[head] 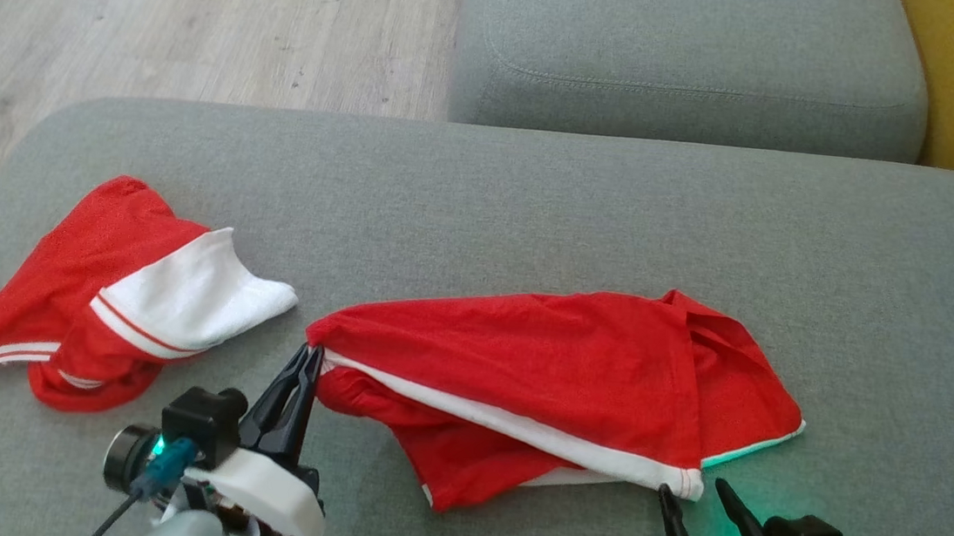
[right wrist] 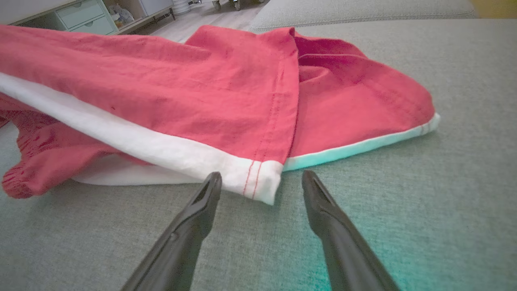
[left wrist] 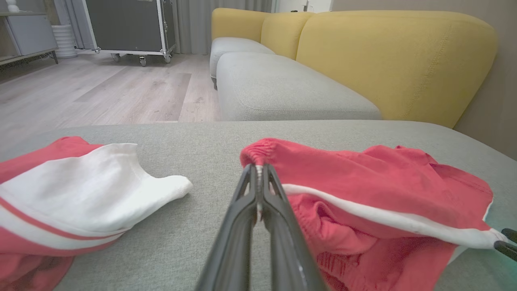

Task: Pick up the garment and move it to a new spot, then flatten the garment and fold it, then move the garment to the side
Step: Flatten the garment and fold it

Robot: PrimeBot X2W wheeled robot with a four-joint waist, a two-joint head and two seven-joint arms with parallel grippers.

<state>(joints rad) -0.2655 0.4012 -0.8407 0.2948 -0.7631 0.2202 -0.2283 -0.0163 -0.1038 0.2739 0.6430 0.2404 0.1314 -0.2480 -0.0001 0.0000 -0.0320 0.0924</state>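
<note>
1. Head view: the garment [head: 573, 356], red shorts with a white band, lies crumpled on the grey cushion [head: 536, 204], toward the lower middle and right. The left gripper [head: 313, 355] is at the garment's left end, and its two fingers are pressed together on the gathered edge of the cloth. The right gripper [head: 692, 487] stands at the garment's lower right corner with its fingers spread wide and nothing held. A second garment [head: 115, 294], also red and white, lies apart on the left.
2. Left wrist view: the closed fingers pinch the bunched red edge where the white band begins. A thin strip of white cloth shows between them. The rest of the garment spreads to the right of the fingers, and the second garment lies on their left side. Behind is a yellow backrest [left wrist: 396, 52].
3. Right wrist view: the fingers are wide apart. The white stitched corner of the garment lies on the cushion between the two tips. I cannot tell if it touches them.
</note>
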